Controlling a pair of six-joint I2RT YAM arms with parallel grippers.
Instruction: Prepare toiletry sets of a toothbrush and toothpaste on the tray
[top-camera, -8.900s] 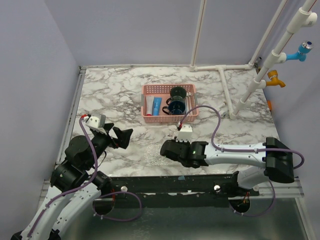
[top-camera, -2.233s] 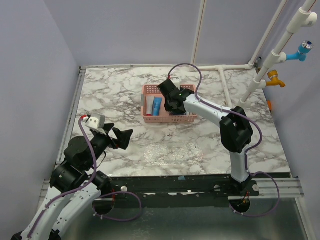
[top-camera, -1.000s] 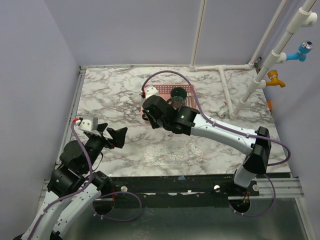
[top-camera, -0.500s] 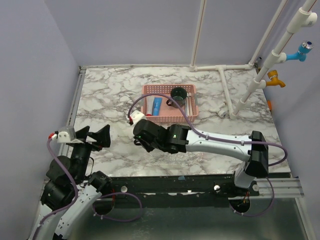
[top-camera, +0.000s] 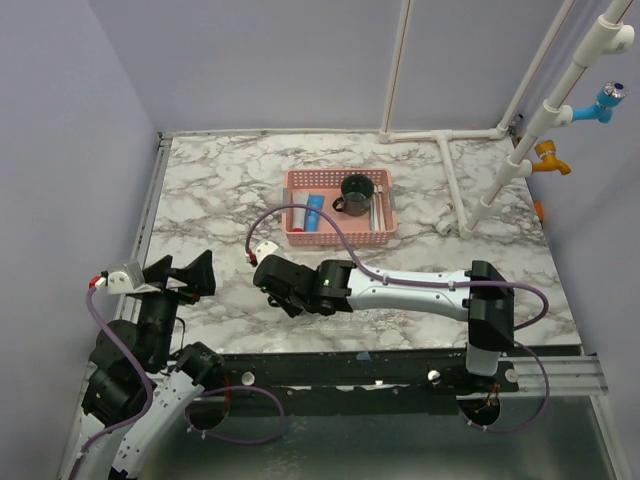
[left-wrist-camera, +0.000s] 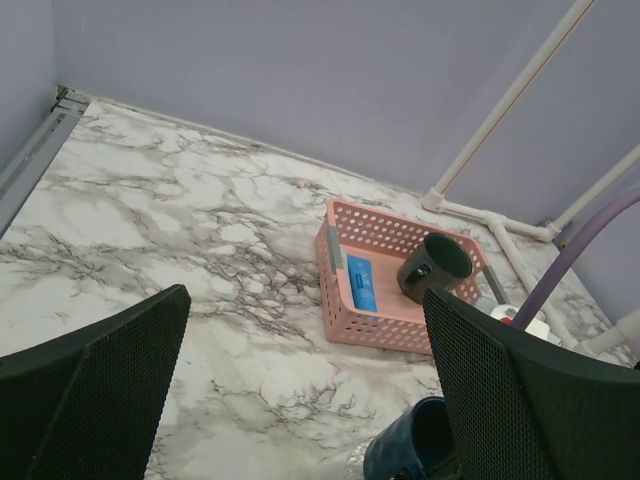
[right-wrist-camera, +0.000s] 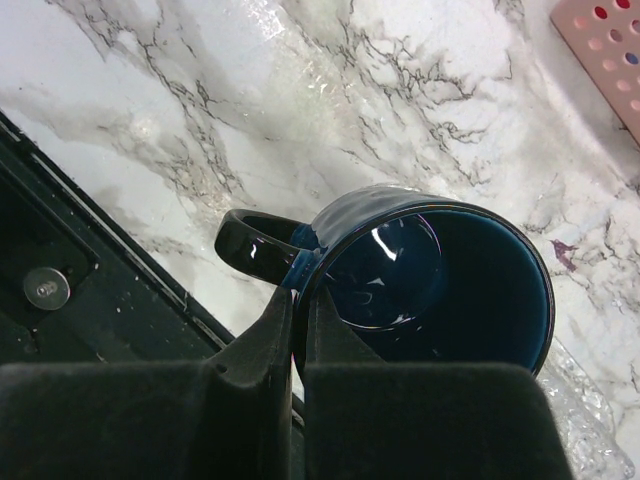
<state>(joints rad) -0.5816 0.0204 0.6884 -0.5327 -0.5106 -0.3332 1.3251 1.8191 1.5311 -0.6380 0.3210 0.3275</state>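
Right claw: pinches navy mug by its rim.
Left claw: gapes wide, holds nothing, above marble surface.

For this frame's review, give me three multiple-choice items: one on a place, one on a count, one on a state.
1. Where is the dark green mug?
A) in the pink basket
B) on the bare marble
C) held in the air
2. How many mugs are in the basket?
A) one
B) two
C) none
3. What is the right gripper doing?
A) open and empty
B) shut on the navy mug
C) shut on the basket's wall
Answers: 1 A, it stands inside the basket's walls; 2 A, only the green one is there; 3 B, it pinches the rim beside the handle.
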